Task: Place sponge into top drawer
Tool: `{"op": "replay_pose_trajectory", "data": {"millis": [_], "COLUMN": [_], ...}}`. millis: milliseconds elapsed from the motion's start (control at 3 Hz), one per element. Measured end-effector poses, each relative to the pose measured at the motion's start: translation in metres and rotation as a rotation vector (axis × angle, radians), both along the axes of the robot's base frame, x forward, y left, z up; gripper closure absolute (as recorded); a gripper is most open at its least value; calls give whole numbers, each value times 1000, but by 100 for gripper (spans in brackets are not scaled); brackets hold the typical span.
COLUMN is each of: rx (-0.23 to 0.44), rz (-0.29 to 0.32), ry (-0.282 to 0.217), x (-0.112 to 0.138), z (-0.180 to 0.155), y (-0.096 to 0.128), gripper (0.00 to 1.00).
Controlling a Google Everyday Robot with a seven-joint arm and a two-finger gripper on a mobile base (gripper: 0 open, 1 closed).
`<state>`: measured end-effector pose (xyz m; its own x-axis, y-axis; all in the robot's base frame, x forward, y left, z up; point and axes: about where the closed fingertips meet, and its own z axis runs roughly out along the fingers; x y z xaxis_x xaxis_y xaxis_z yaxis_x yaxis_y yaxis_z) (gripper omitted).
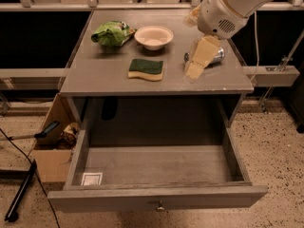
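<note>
The sponge, dark green on top over pale yellow foam, lies flat on the grey tabletop near the middle of its front part. My gripper, cream-coloured, hangs over the right part of the table, to the right of the sponge and apart from it, and holds nothing that I can see. The top drawer is pulled wide open below the table, with a white sticker on its floor at the front left and a small knob on its front.
A white bowl and a light green snack bag sit at the back of the table. A metal can lies just behind the gripper. A cardboard box with clutter stands on the floor to the left of the drawer.
</note>
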<state>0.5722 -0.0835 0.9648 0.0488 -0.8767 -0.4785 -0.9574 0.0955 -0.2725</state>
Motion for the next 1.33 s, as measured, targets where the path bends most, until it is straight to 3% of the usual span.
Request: {"op": "replay_pose_trajectory", "data": {"millis": [667, 1000, 1333], "rx": [-22, 46, 107], "rz": [-62, -123, -164], "ry": [53, 70, 56], "x": [30, 58, 76], "z": [-28, -47, -57], "y": [31, 31, 32], "gripper": [0, 0, 0]}}
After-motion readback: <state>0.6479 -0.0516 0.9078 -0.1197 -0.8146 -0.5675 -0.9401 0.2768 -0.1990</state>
